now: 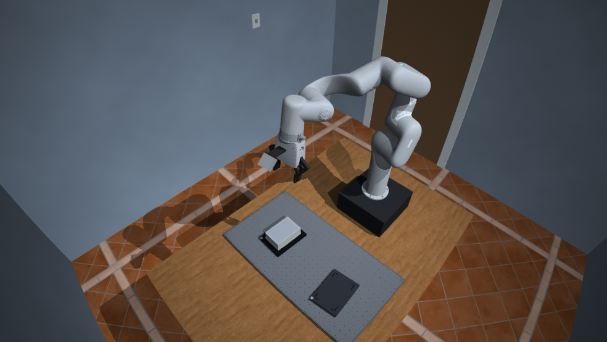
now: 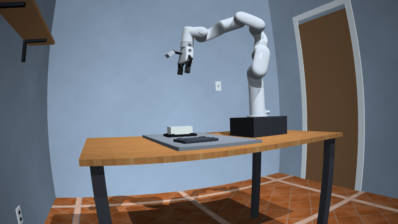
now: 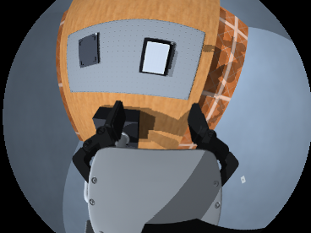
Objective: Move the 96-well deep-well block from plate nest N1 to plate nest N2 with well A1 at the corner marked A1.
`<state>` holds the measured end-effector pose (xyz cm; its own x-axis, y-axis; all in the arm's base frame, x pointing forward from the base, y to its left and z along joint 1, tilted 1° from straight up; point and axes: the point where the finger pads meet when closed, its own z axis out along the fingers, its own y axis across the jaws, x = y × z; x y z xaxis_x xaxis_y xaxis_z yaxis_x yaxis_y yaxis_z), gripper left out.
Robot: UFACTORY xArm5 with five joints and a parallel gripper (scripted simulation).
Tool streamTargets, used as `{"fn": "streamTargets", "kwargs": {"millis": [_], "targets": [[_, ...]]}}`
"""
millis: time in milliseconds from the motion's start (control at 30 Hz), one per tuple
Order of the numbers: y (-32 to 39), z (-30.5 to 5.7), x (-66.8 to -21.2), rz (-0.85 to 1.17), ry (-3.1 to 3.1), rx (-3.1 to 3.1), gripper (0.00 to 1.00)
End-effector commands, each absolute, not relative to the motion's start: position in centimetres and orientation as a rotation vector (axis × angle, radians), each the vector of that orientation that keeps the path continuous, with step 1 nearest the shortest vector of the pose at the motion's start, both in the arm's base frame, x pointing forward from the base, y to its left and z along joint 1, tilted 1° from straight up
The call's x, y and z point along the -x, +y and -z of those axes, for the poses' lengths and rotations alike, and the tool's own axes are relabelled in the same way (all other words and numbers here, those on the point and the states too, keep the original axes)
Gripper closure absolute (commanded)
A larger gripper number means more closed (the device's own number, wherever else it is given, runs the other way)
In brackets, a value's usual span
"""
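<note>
The white deep-well block (image 1: 282, 233) stands flat on the black nest N1 (image 1: 267, 242) on the grey perforated plate. It also shows in the side view (image 2: 179, 129) and in the wrist view (image 3: 155, 57). The empty black nest N2 (image 1: 334, 292) lies farther along the plate, and shows in the side view (image 2: 195, 139) and the wrist view (image 3: 88, 51). My gripper (image 1: 299, 170) hangs high above the table, well clear of the block, and is open and empty. It also shows in the side view (image 2: 184, 68) and the wrist view (image 3: 155, 125).
The grey plate (image 1: 312, 263) lies on a wooden table (image 2: 195, 146). The arm's black base block (image 1: 375, 204) stands at the table's back. A shelf (image 2: 26, 22) hangs on the wall at upper left.
</note>
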<state>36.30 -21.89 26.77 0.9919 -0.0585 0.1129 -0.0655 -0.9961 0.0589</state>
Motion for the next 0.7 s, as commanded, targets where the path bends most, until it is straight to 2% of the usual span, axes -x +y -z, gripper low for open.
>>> {"fn": "streamTargets", "kwargs": {"millis": [0, 667], "targets": [[-19.8, -26.7, -37.4, -0.175, -0.092, -3.080, 0.00], [-12.2, -26.1, -39.6, -0.097, -0.047, -3.121, 0.00]]}}
